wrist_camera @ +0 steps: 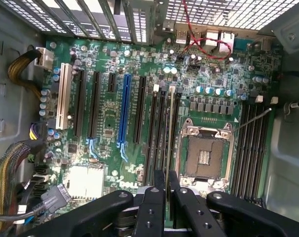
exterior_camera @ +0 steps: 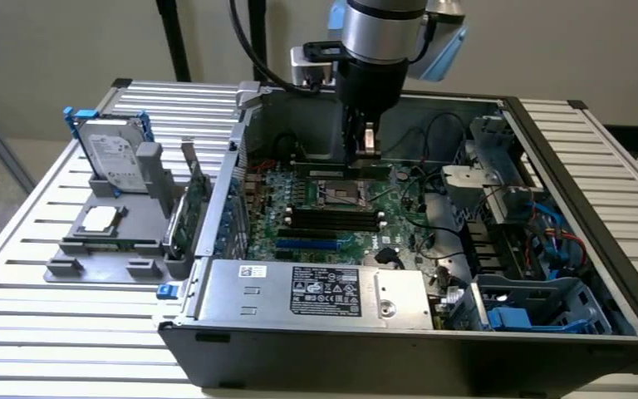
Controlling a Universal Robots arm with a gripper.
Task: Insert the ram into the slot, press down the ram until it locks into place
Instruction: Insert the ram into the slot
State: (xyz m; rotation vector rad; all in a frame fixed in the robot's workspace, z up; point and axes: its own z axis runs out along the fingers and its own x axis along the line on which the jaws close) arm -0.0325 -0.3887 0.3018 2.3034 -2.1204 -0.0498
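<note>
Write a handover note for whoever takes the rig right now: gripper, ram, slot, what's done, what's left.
Gripper: shut on the ram, held edge-down.
Ram: inside the open case, in line with the black slots beside the CPU socket.
Done: ram picked up and brought to the slots.
Left: cannot tell whether it is seated; clips not seen locked, so the press-down remains.

You can come straight down from above: the case (exterior_camera: pixel 408 357) is open on top. Low down it gets tight. The gripper (exterior_camera: pixel 365 158) holding the ram (exterior_camera: pixel 336 171) is near the back wall (exterior_camera: pixel 452 116). The metal chip holder (wrist_camera: pixel 207 150) sits just beside the black slots (wrist_camera: pixel 159 133). A big silver box (exterior_camera: pixel 319 291) blocks the near side, and a grey cage (exterior_camera: pixel 497 179) blocks the exterior view's right.
</note>
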